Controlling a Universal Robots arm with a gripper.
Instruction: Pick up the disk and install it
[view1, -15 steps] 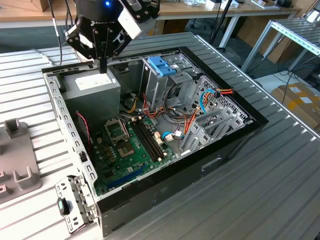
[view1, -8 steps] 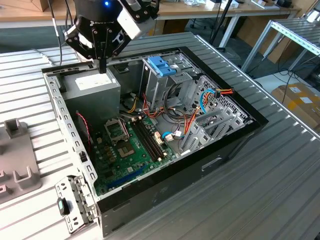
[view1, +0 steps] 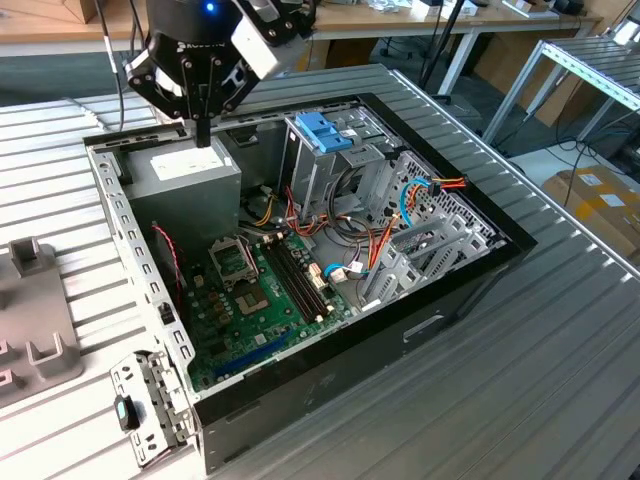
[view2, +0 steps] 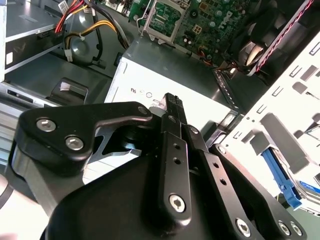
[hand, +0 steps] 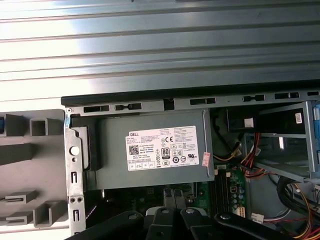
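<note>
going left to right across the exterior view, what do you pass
grey fixture → power supply → blue clip → red and orange cables → cardboard box

Tool tip-down over grey PSU in open PC case, blue clip atop drive cage

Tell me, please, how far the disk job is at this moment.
Done: nothing that shows. In hand: the gripper hangs over the power supply in a corner of the open case, its fingers shut and holding nothing. A blue rail, perhaps the disk's, seems to lie outside the case in the second wrist view. Left: both the pick-up and the install.
</note>
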